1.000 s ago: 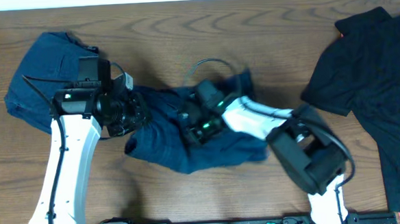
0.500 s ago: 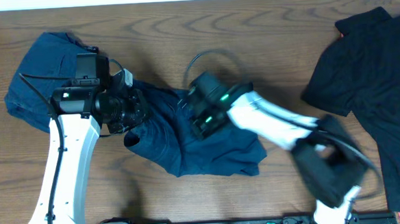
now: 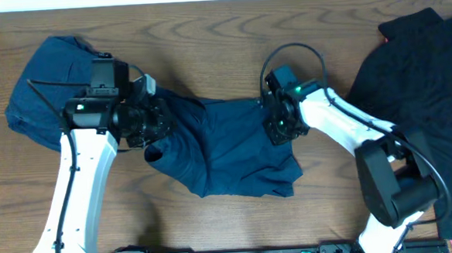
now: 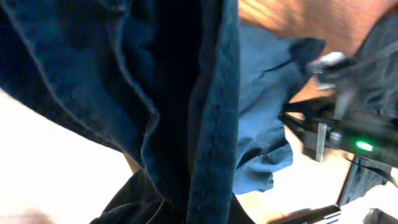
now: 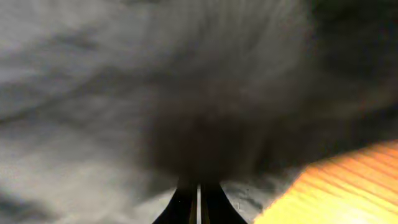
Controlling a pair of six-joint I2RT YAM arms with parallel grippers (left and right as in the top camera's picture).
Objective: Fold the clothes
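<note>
Navy garment [image 3: 227,150] pinched between closed right fingers [image 5: 185,202]

My wooden table [image 3: 206,34] carries a navy garment [image 3: 227,153] spread at centre, a navy heap [image 3: 45,82] at upper left, and a black shirt [image 3: 425,77] along the right edge.

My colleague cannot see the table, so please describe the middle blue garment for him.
On the wooden table, look between the left gripper and the right gripper. A navy garment lies there, the right gripper shut on its upper right corner. Only it is partly lifted: the navy piece far left is bunched, the shirt far right is black.
</note>
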